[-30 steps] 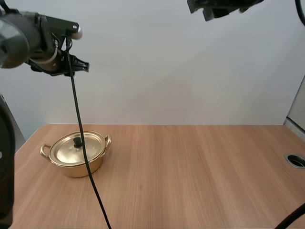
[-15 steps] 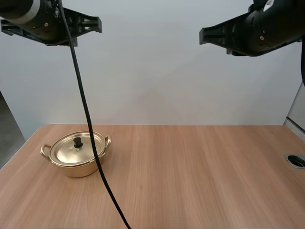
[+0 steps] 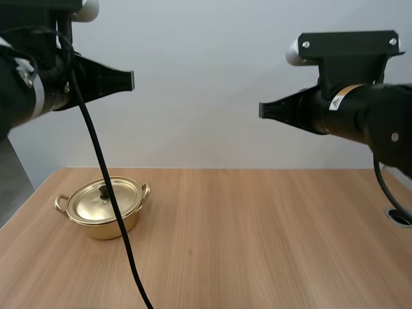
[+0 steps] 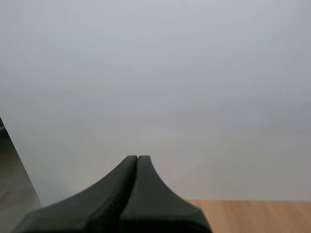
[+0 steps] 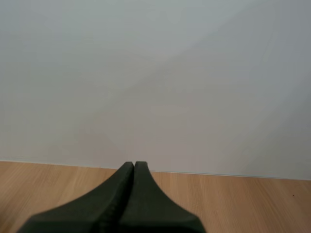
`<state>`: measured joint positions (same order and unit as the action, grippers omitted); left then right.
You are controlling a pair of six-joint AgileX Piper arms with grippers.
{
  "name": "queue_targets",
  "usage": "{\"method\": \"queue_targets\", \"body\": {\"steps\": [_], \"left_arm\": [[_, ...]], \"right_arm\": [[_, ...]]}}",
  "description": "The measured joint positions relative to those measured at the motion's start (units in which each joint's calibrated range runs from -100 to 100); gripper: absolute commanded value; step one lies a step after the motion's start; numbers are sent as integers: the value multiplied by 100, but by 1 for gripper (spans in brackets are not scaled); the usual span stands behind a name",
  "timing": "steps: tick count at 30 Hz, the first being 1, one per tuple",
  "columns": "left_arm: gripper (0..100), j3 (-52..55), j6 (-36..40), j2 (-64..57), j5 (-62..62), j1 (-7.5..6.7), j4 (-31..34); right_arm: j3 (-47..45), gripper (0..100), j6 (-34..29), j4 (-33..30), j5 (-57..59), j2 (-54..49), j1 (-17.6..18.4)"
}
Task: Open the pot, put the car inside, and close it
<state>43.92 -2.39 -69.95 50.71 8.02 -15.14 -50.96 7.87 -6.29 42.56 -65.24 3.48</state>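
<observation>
High view: shiny round golden pot (image 3: 103,209); left end effector (image 4: 137,157), right end effector (image 5: 134,163) wedged closed.

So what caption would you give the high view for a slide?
Both shut, the left gripper and right gripper hang above a wooden table; a gold pot, lid on, stands at its left.

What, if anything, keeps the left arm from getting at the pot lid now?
Likely nothing, so yes. The left pincer, shut, hangs high up on the same side as the pot; its lid sits exposed, with bare table around it.
</observation>
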Motion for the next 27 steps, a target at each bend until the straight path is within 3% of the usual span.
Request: {"method": "queue_targets", "body": {"steps": [6, 13, 17, 22, 27], "left_arm": [[0, 1178, 154, -1159, -1610, -15, -505], [0, 2606, -49, -2496, -3085, -184, -650], [0, 3406, -69, -2982, -3064, -333, -473], [0, 4418, -69, -2996, -2348, -536, -211], [0, 5341, -7, -3005, -2541, -611, -5]], "right_arm": [[-1221, 0, -11, 83, -1146, 0, 0], [-2650, 0, 4, -103, -2152, 0, 0], [-3445, 0, 4, -93, -2769, 0, 0], [-4066, 0, 4, -93, -2596, 0, 0], [-4283, 0, 4, -146, -2608, 0, 0]]}}
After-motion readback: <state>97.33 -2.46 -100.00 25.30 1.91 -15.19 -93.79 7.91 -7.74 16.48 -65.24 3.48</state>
